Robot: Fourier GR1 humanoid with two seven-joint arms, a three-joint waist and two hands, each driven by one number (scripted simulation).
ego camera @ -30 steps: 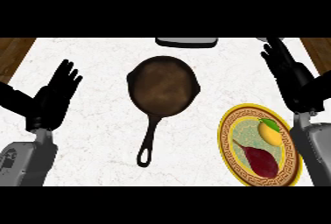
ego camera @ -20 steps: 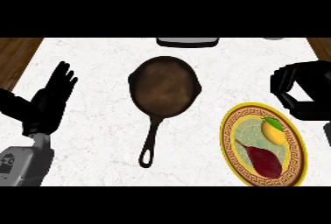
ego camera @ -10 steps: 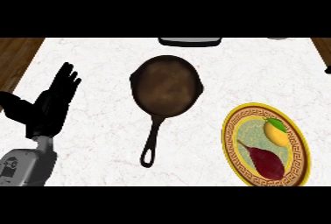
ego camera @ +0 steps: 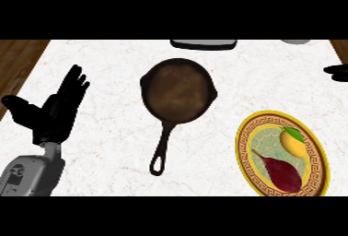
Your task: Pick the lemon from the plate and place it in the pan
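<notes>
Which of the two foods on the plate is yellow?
The lemon, on the far half of the plate; the dark red food beside it is elongated.

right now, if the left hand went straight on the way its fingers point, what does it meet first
Likely nothing: the left hand points up the view over bare counter, passing left of the pan. Its height is unclear.

Marble counter [ego camera: 108,64], red vegetable [ego camera: 279,171] (pointed ends)
</notes>
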